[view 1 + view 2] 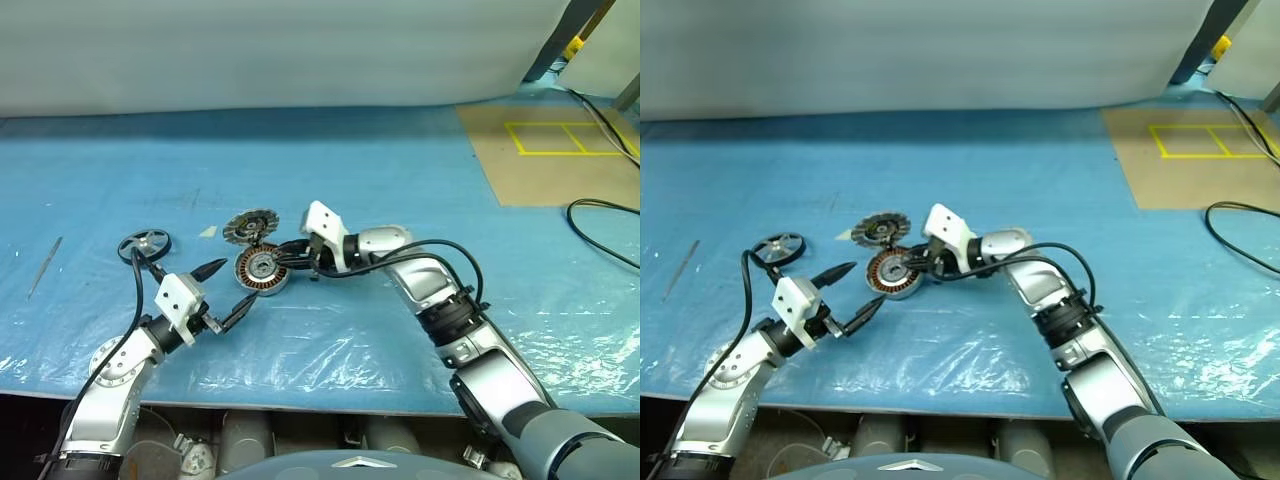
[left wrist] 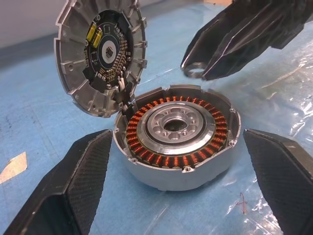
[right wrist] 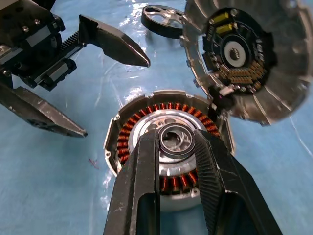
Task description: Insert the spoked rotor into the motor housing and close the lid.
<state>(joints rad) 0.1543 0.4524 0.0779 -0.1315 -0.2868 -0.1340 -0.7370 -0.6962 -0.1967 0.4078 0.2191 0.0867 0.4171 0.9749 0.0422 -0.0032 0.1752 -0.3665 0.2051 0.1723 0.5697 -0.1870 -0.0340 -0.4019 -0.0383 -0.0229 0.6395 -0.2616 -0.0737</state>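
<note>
The motor housing sits on the blue sheet, copper windings ringing its silver hub. Its lid stands tilted up at the far rim, inner circuit face showing, joined to the housing by short wires. The spoked rotor lies flat to the left, also seen past the lid. My right gripper hovers just above the housing's centre, shut on a small silver ring. My left gripper is open, level, with its fingers either side of the housing's near wall, not touching.
A thin metal tool lies far left and a small pale scrap sits beside the lid. A brown board with yellow tape and a black cable are at the right. The table's front edge runs near me.
</note>
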